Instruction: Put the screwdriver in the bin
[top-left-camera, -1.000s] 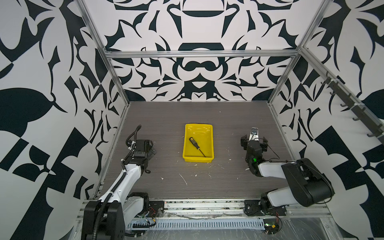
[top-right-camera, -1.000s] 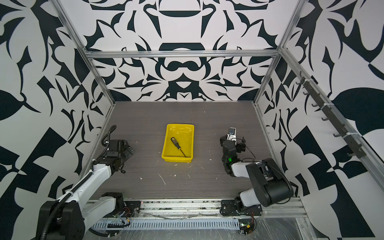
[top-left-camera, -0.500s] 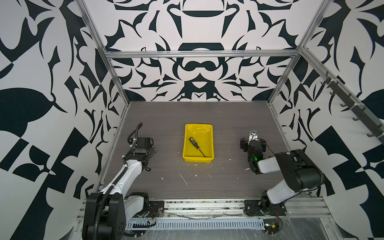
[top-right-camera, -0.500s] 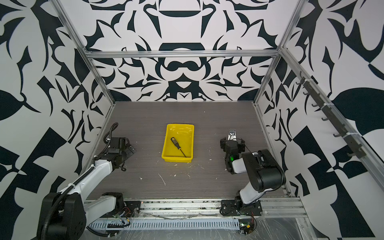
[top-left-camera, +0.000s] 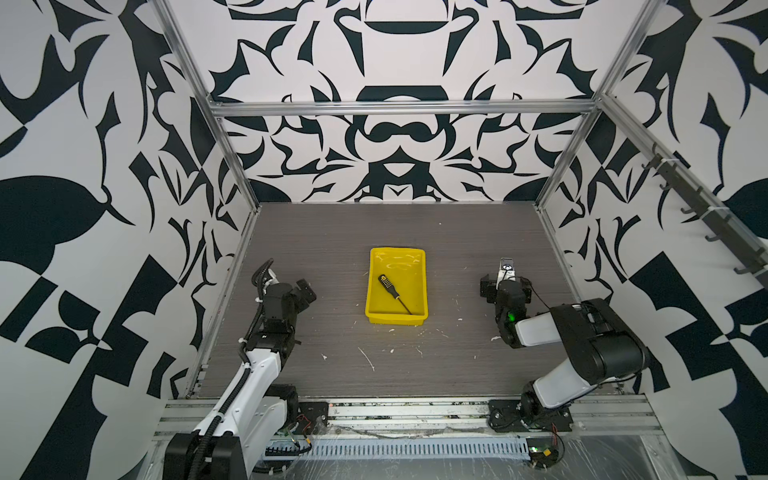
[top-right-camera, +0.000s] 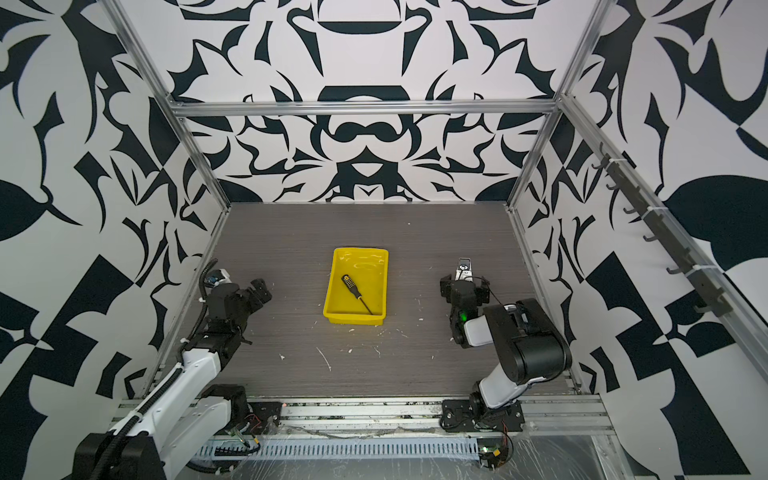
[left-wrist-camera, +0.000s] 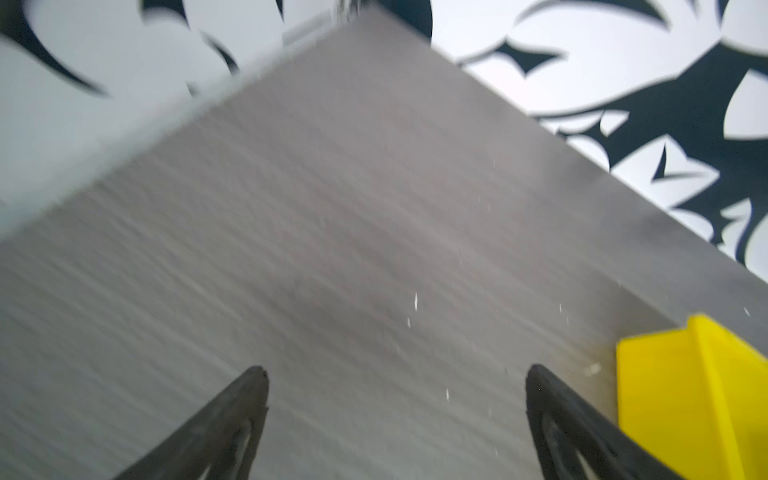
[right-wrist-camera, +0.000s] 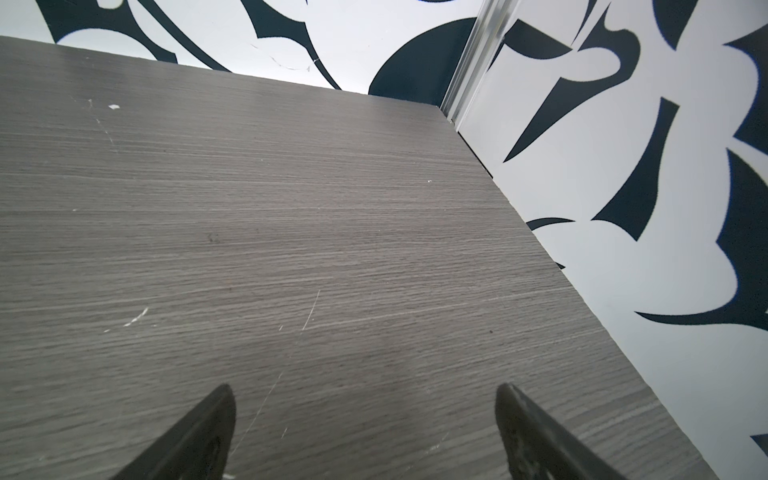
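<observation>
Yellow bin (top-left-camera: 409, 278) holds screwdriver (top-left-camera: 392, 293), flat & diagonal on its floor | step: drop-off looks done | L gripper (left-wrist-camera: 397, 370) jaws apart, empty, near bin | R gripper (right-wrist-camera: 361, 388) jaws wide, empty, over bare table (right-wrist-camera: 291, 208) | next: prob. just park both arms, no regrasp.

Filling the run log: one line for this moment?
screwdriver: in bin | left gripper: open, empty | right gripper: open, empty

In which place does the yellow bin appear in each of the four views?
Top view: the bin sits mid-table, between both arms.
Top view: the bin, likewise mid-table.
Left wrist: only one corner of the bin, at the picture's edge.
Right wrist: not in it.
Shared landmark: the grey wood-grain table.
</observation>
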